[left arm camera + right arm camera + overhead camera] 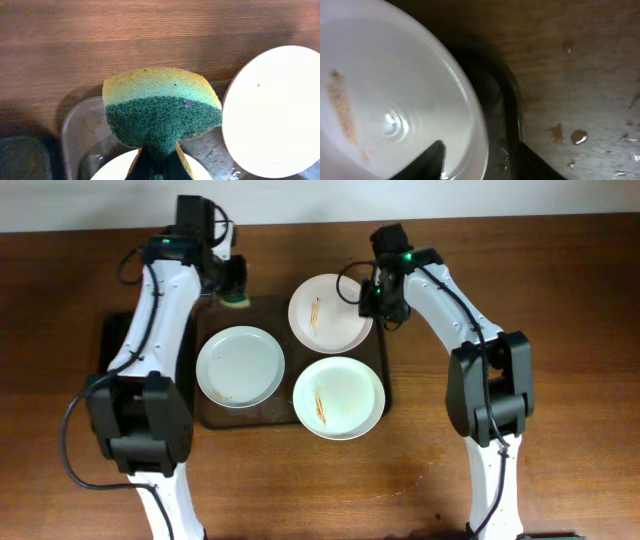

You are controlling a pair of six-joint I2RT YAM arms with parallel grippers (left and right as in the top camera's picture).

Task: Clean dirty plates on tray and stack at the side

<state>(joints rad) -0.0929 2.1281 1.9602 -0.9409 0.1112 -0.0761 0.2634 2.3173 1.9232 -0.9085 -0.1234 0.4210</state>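
Tray (270,415): dark brown, rounded corners, mid-bench (560,280); carries all three plates; none stacked at the side.

Far-right plate (330,312): in the tray's far right corner; yellow-brown streak left of its centre; its right rim lies between the fingers of the right tool (385,308). In the right wrist view this plate (385,100) fills the left half, with the streak near the left edge; one finger of the right tool (480,160) is over the plate, the other outside the tray rim (512,110); jaws parted, straddling both rims, clamped on neither. Brownish wet drops (577,136) lie on the bench beside it.

Near-right plate (338,397): just beside the far-right plate; streak left of centre; well apart from both tools.

Left plate (240,367): small mark near its front rim; lies nearer the arm bases than the left tool (235,292).

Left tool (159,162): clenched on a sponge (160,100), yellow body, green scouring face toward the camera; sponge (236,299) is held above the tray's far left edge, beyond the left plate's rim; it is clear of the tray.

Smaller black tray (105,330): left of the brown tray, partly under the left arm.
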